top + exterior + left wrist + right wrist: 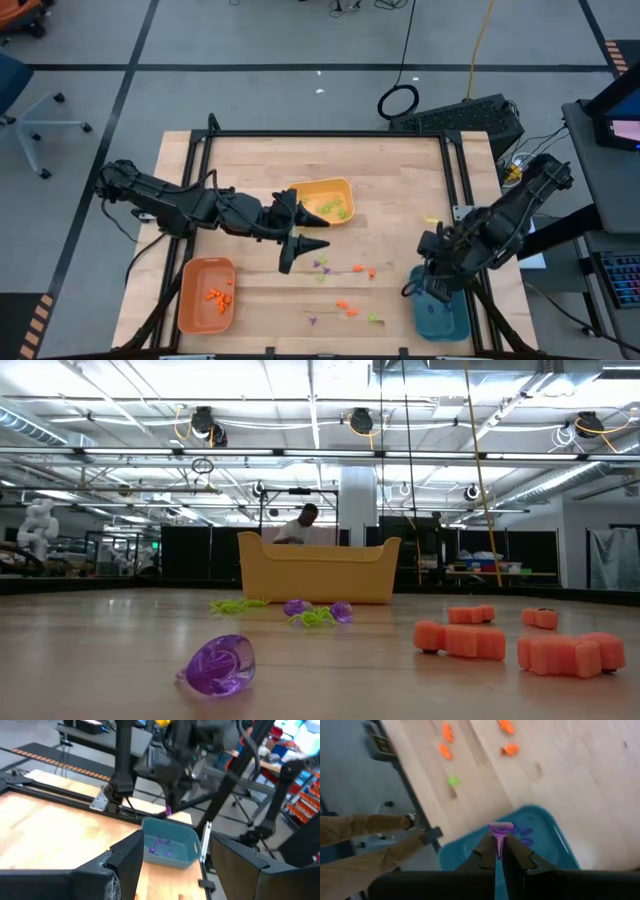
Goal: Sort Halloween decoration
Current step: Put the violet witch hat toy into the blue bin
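Tiny orange, light green and purple decoration pieces [345, 306] lie loose on the wooden table between the arms; the low view shows a purple one [218, 665] and orange ones [460, 640] up close. My left gripper [302, 232] hovers open at mid-table beside the yellow tray [330, 187], its fingers [127, 857] wide apart with nothing between them. My right gripper [432, 278] is over the teal tray [440, 318], shut on a purple piece [500, 827]. More purple pieces [524, 830] lie in that tray. My right gripper pinches the purple piece by its narrow lower stem [499, 840] between the two fingertips [487, 851]. The fingers come from above, pointing down. The piece is lifted clear above the teal tray [550, 827], its flat wider end sticking out past the fingertips.
The orange tray [190, 310] at the near left holds orange pieces. The yellow tray holds green pieces [340, 208] and stands far in the low view [318, 570]. A metal frame [330, 134] borders the table. A person's legs [365, 840] show beside the table.
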Controlling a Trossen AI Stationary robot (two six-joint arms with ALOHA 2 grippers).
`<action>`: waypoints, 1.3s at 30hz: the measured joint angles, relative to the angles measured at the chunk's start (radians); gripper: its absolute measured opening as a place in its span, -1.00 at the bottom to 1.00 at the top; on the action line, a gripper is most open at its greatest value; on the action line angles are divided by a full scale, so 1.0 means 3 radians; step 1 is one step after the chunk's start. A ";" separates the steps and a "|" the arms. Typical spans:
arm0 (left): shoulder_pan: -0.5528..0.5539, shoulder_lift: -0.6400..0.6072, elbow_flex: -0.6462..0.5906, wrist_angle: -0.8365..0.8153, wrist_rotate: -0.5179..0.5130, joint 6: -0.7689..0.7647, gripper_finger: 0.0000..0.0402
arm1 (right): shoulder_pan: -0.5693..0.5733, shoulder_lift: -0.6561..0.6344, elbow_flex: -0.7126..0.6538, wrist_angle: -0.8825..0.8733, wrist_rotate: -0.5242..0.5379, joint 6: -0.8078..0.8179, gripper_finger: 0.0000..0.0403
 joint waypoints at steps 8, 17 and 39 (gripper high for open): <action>-0.0007 0.0001 0.0000 0.0066 0.0088 -0.0192 0.13 | 0.0358 -0.0003 -0.0552 0.0073 0.0005 0.0526 -1.00; 0.0041 0.0004 0.0000 0.0070 0.0020 -0.0365 0.13 | 0.0741 -0.0006 -0.0980 0.0512 0.0006 0.0857 -1.00; 0.0041 0.0004 0.0001 0.0035 -0.0157 -0.0630 0.13 | 0.1086 -0.0001 -0.2000 0.1309 0.0007 0.1184 -0.97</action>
